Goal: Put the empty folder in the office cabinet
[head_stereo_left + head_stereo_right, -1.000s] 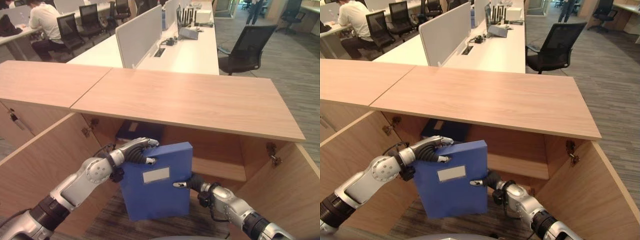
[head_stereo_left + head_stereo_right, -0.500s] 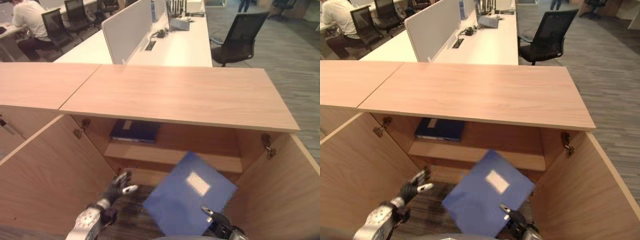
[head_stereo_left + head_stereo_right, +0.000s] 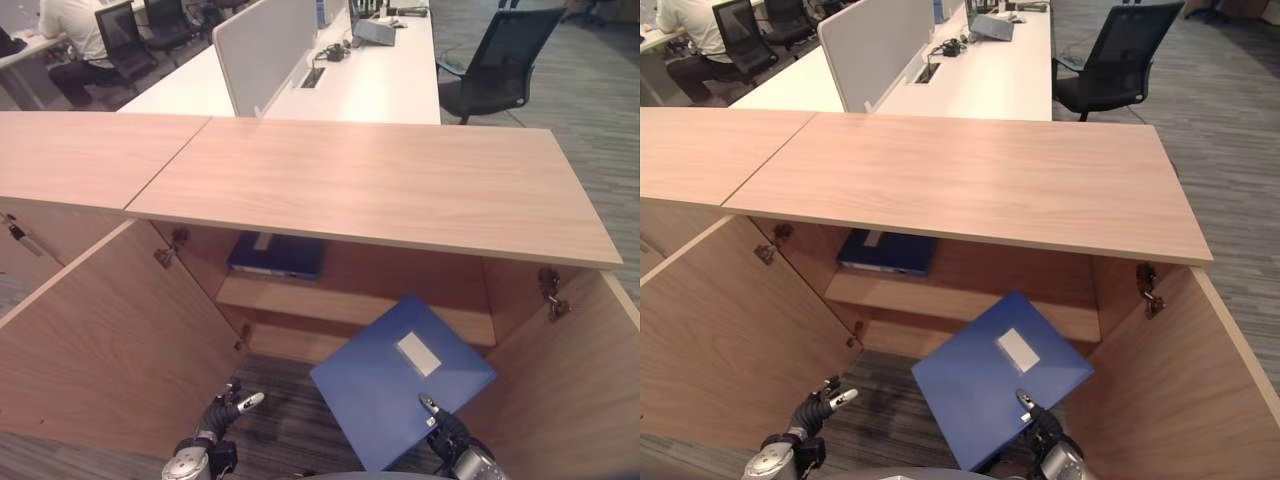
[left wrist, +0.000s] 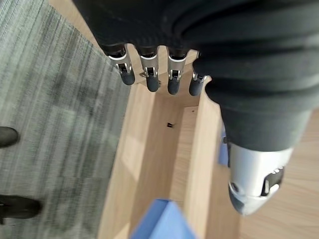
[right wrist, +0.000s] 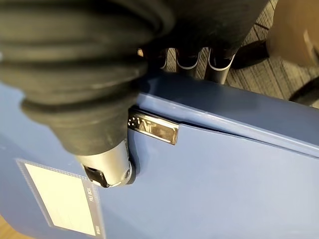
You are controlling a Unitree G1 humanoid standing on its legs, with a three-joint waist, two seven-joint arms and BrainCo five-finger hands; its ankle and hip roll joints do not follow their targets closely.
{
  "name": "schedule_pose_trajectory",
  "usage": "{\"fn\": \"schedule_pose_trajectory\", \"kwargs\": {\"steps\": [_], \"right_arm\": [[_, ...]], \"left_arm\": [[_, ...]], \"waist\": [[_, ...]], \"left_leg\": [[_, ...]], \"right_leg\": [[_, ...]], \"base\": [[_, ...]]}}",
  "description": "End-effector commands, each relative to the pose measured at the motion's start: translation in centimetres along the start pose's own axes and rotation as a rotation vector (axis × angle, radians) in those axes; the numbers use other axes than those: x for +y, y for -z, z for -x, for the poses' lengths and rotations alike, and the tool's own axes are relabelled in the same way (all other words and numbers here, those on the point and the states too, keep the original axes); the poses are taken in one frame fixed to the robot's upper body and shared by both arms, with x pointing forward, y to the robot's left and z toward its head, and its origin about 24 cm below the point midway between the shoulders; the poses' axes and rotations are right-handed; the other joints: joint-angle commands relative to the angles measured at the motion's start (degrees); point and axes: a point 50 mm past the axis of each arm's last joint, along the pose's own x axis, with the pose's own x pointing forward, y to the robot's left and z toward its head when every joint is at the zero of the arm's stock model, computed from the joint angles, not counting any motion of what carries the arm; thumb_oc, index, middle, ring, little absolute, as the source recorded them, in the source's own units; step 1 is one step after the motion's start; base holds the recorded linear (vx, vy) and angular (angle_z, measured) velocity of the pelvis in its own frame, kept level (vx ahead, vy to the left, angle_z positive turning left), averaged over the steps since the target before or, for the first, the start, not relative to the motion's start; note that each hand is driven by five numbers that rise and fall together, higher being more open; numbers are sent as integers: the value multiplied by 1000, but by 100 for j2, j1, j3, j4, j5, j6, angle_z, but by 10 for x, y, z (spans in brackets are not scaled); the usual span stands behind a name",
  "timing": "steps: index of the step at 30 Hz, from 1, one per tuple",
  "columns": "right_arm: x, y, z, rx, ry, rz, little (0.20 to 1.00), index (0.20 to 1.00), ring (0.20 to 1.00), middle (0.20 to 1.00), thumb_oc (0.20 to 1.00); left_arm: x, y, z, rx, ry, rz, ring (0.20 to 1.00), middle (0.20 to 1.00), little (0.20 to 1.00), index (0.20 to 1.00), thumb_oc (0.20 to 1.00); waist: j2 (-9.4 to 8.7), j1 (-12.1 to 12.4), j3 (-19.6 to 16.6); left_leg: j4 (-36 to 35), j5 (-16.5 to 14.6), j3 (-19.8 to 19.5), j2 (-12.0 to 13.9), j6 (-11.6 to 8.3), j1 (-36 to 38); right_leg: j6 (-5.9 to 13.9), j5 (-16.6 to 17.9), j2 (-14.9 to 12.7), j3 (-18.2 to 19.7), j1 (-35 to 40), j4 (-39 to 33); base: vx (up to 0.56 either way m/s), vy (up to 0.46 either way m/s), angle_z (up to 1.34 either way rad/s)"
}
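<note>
The blue folder [image 3: 400, 378] hangs in front of the open cabinet [image 3: 380, 180], tilted so one corner points down and its labelled face turns upward. It is held at its lower near edge by the right hand [image 3: 440, 422], which in the right wrist view has its thumb [image 5: 107, 164] pressed on the cover and its fingers [image 5: 187, 59] wrapped over the edge: a pinch grip. The folder is outside the cabinet, its far corner just short of the shelf [image 3: 350, 305] and overlapping the shelf's front edge in the eye views. The move turns on this: the folder lies forward and up from the right hand, its length running diagonally toward the opening below the shelf. My guess is it needs levelling before it slides in. The left hand [image 3: 225, 412] is low by the left door [image 3: 110, 340], fingers straight and empty, well apart from the folder. A dark folder [image 3: 277, 254] already lies on the shelf.
</note>
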Motion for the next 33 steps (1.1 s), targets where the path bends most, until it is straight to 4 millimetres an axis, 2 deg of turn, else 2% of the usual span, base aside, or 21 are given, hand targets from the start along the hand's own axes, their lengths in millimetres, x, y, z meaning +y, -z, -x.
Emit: {"fn": "schedule_pose_trajectory", "kwargs": {"steps": [1,4,6,7,8,9,10,12,13,14,15,20,23,24,25,26,27,29,30,32,33], "right_arm": [[64,-27,-8,-127,-206,-88,200,200,200,200,200],[104,-63,-1,-262,-343,-128,200,200,200,200,200],[119,-80,6,-335,-405,-150,200,200,200,200,200],[124,-85,9,-353,-424,-156,200,200,200,200,200],[132,-92,13,-382,-457,-152,200,200,200,200,200],[132,-92,13,-383,-457,-152,200,200,200,200,200],[139,-104,19,-428,-491,-172,200,200,200,200,200],[143,-109,23,-457,-513,-184,200,200,200,200,200],[143,-109,23,-456,-513,-184,200,200,200,200,200],[149,-119,29,-499,-542,-193,200,200,200,200,200],[149,-120,32,-511,-555,-205,200,200,200,200,200],[157,-132,46,-581,-614,-219,200,200,200,200,200],[181,-148,60,-640,-711,-232,200,200,200,200,200],[181,-148,60,-641,-711,-232,200,200,200,200,200],[190,-152,65,-656,-743,-232,200,200,200,200,200],[202,-156,73,-675,-792,-228,200,200,200,200,200],[223,-161,85,-699,-870,-226,200,200,200,200,200],[237,-164,93,-713,-913,-218,200,200,200,200,200],[237,-167,97,-733,-915,-212,200,200,200,200,200],[241,-172,108,-778,-950,-244,200,200,200,200,200],[241,-172,108,-779,-950,-245,200,200,200,200,200]], "left_arm": [[11,-7,3,-22,-18,-84,1000,1000,1000,1000,1000],[13,-8,3,-19,-15,-72,1000,1000,1000,1000,1000],[13,-10,3,-19,-18,-54,1000,1000,1000,1000,1000],[13,-9,4,-17,-16,-47,1000,1000,1000,1000,1000],[12,-8,4,-19,-23,-35,1000,1000,1000,1000,1000],[12,-8,4,-20,-23,-35,1000,1000,1000,1000,1000],[10,-4,5,-7,-22,-22,1000,1000,1000,1000,1000],[14,2,7,18,-35,-33,1000,1000,1000,1000,1000],[14,2,8,18,-35,-33,1000,1000,1000,1000,1000],[17,8,11,35,-52,-28,1000,1000,1000,1000,1000],[18,12,12,50,-60,-32,1000,1000,1000,1000,1000],[19,15,12,65,-44,-89,1000,1000,1000,1000,1000],[18,7,11,31,-31,-124,1000,1000,1000,1000,1000],[18,7,11,30,-31,-124,1000,1000,1000,1000,1000],[18,4,11,20,-29,-130,1000,1000,1000,1000,1000],[19,0,11,1,-29,-138,1000,1000,1000,1000,1000],[25,-8,12,-32,-45,-138,1000,1000,1000,1000,1000],[27,-16,13,-65,-49,-130,1000,1000,1000,1000,1000],[28,-18,15,-74,-50,-134,1000,1000,1000,1000,1000],[25,-27,15,-106,-44,-143,1000,1000,1000,1000,1000],[25,-27,15,-107,-45,-143,1000,1000,1000,1000,1000]], "waist": [[-319,19,29],[-214,11,208],[-270,43,418],[-254,95,450],[-244,159,530],[-239,156,524],[-244,182,534],[-281,212,501],[-286,213,492],[-198,236,440],[-152,220,399],[-21,198,425],[85,256,680],[82,267,672],[105,295,732],[125,338,849],[152,493,1128],[59,639,1184],[-10,678,1200],[-42,662,1412],[-43,667,1407]], "left_leg": [[-228,59,-213,-166,-113,-153],[-226,197,-246,-63,-180,-343],[752,43,-242,32,-244,-943],[1108,-153,-331,77,-299,-1088],[1395,-159,-422,76,-315,-1293],[1428,-174,-429,81,-316,-1321],[1321,-26,-668,89,-290,-1621],[966,272,-776,185,-289,-1793],[940,291,-774,182,-290,-1789],[317,717,-811,276,-305,-1874],[218,801,-770,333,-334,-1830],[18,766,-556,235,-276,-1725],[174,620,-241,126,-105,-2010],[182,615,-231,127,-103,-2023],[261,434,-147,116,-86,-2065],[412,357,8,120,-35,-2216],[816,243,285,195,-5,-2609],[1207,137,553,288,-18,-2981],[1516,42,551,319,16,-3195],[2013,-108,421,406,115,-3542],[2064,-134,417,418,115,-3580]], "right_leg": [[659,10,-273,110,738,-739],[558,30,-240,101,557,-727],[437,-47,-282,104,418,-576],[423,-145,-247,155,450,-563],[391,-183,-247,151,421,-531],[389,-186,-244,146,408,-525],[421,-197,-271,134,388,-606],[467,-168,-270,167,347,-674],[466,-166,-272,168,339,-675],[497,-124,-237,282,175,-668],[512,-138,-226,301,199,-681],[591,-122,-412,442,99,-637],[726,-16,-656,624,-438,-369],[727,-19,-658,635,-457,-358],[801,-109,-731,659,-603,-173],[843,-88,-832,619,-880,116],[896,49,-1110,153,-1513,829],[897,99,-1331,-538,-1780,1133],[844,9,-1351,-757,-1783,1145],[775,-121,-1332,-653,-2018,1359],[769,-141,-1333,-648,-2045,1389]], "base": [[-9,-39,2],[-56,-80,6],[-88,-112,17],[-13,-92,20],[37,-56,8],[2,2,-14],[42,24,-19],[60,37,-13],[40,156,-9],[70,175,-12],[70,176,-21],[84,232,-48],[-94,260,-43],[-4,177,-51],[-41,184,-66],[-241,319,-68],[-339,271,-84],[-210,107,-107],[-76,-60,-89],[-61,-87,-14],[-40,-23,24]]}}
